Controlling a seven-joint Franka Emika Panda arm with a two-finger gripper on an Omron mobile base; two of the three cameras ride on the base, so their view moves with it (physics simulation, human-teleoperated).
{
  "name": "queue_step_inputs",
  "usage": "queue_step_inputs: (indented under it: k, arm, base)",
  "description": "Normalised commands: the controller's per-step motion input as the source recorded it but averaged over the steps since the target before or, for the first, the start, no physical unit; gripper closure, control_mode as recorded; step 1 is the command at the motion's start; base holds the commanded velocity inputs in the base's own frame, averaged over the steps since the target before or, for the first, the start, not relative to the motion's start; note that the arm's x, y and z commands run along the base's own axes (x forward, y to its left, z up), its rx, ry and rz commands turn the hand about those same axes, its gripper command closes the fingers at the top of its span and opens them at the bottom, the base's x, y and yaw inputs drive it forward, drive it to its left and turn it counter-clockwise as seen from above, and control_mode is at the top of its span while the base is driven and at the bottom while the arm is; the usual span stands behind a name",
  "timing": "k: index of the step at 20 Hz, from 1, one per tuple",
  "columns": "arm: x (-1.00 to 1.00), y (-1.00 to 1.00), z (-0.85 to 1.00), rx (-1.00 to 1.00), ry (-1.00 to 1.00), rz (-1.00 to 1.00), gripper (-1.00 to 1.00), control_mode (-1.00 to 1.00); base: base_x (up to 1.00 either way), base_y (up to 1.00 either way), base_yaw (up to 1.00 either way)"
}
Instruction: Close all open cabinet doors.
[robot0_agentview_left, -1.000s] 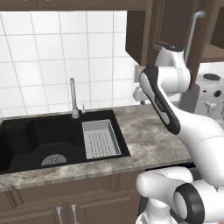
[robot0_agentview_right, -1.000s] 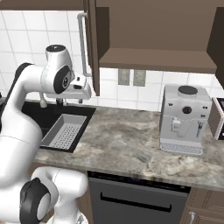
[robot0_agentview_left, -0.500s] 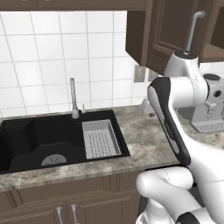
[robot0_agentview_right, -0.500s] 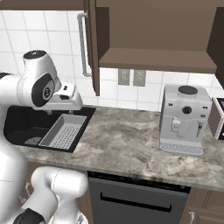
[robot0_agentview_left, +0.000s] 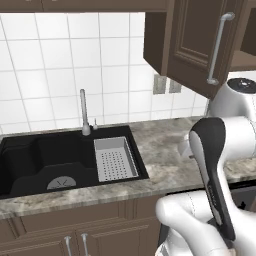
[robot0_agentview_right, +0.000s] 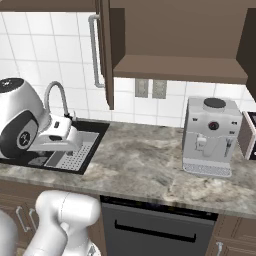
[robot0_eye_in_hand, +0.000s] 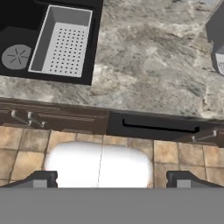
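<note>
Looking down from the hand camera, the gripper (robot0_eye_in_hand: 109, 180) hangs with its two dark fingertips (robot0_eye_in_hand: 41, 179) set wide apart and nothing between them, so it is open. Directly below it lies tiled floor (robot0_eye_in_hand: 26, 144). Just beyond that run the under-counter doors (robot0_eye_in_hand: 52, 118) and a dark dishwasher front (robot0_eye_in_hand: 162, 127) with a bar handle. Farther on is the speckled counter (robot0_eye_in_hand: 148, 57), and on it, off to one side of the gripper, a black sink (robot0_eye_in_hand: 26, 26) holding a grey perforated basket (robot0_eye_in_hand: 63, 41). At the opposite edge of the hand view a corner of the coffee machine (robot0_eye_in_hand: 216, 39) shows.

In the right base view the hand is out in front of the counter, over the floor, and only overlaps the sink in the picture. Above and behind it, well apart from the gripper, the open door (robot0_agentview_right: 106, 50) stands edge-on, swung out from the cabinet (robot0_agentview_right: 180, 65), its silver handle (robot0_agentview_right: 94, 50) on the sink side. The coffee machine (robot0_agentview_right: 209, 135) stands on the counter far to the other side.

In the left base view the same door (robot0_agentview_left: 197, 42) juts out above the arm, handle (robot0_agentview_left: 218, 47) facing forward.
</note>
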Motion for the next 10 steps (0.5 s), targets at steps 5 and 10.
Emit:
queue_step_inputs:
  k: [5,10]
  arm:
    - [-0.46,-0.29,0.05,0.00,0.00,-0.09,-1.00,-1.00]
    - [-0.06,-0.32,0.05,0.00,0.00,-0.11,-1.00,-1.00]
  base:
    - [0.00,0.00,0.00]
    - [0.00,0.00,0.00]
